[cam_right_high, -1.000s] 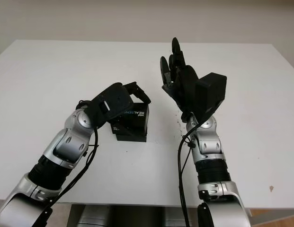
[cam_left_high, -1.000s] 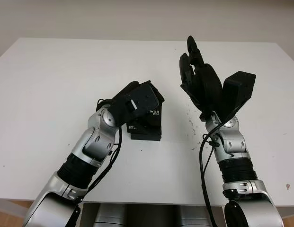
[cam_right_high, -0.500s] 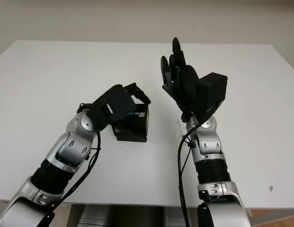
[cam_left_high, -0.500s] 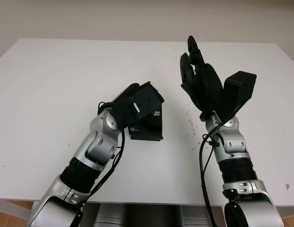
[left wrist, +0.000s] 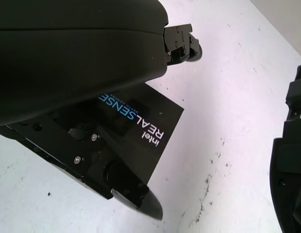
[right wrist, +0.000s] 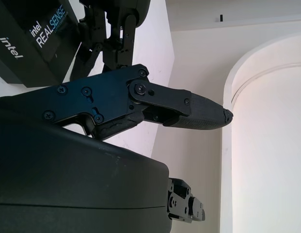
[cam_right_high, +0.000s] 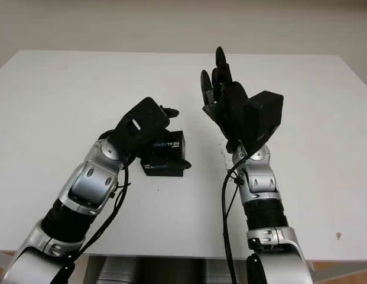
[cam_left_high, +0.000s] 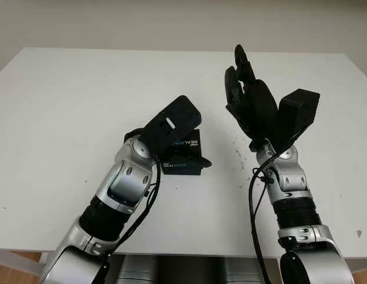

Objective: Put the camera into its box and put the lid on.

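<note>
The left robot hand (cam_left_high: 182, 137) sat right over the black box (cam_left_high: 184, 160), its fingers (left wrist: 182, 43) reaching across the lid (left wrist: 140, 121) — pressing or merely touching, hard to call. No firm grip showed, so it read as unclenched, holding nothing. The box lay flat on the white worktop (cam_left_high: 83, 100), lid apparently seated. The right robot hand (cam_left_high: 248, 103) was raised clear, beside the box and well apart from it, holding nothing. Judging by looks, that box was light, stiff cardboard with a slick printed top; best taken by its side walls, not the smooth lid face.
</note>
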